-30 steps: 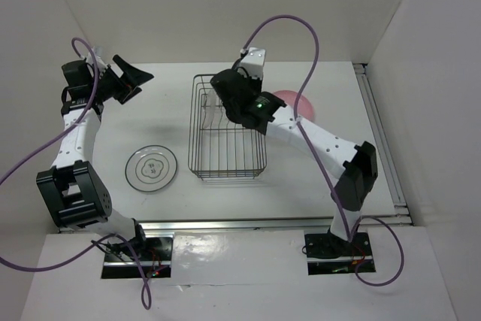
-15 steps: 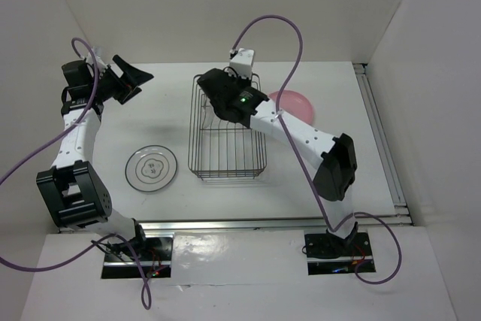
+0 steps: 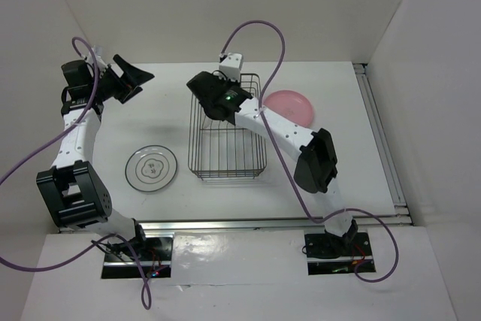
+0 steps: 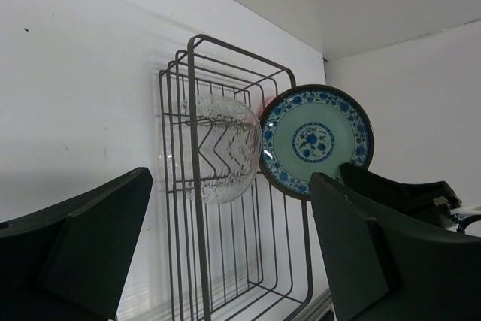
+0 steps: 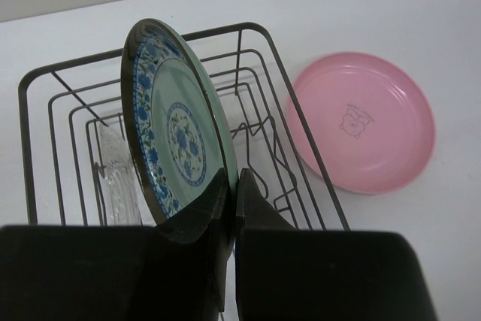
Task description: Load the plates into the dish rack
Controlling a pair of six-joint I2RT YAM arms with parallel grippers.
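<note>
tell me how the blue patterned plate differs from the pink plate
The blue patterned plate has a blue floral band round a pale green centre; the pink plate is pink with a small drawing. The blue patterned plate stands on edge over the dish rack, pinched by the right gripper; the pink plate lies flat and free on the table beside the rack. Both are round.

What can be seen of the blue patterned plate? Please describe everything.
The blue patterned plate is round and looks ceramic, with a pale green centre, a blue flower medallion, a blue flowered band and a dark rim. It stands on edge above the dish rack. The right claw pinches its upper rim. Whether it touches the wires cannot be told.
</note>
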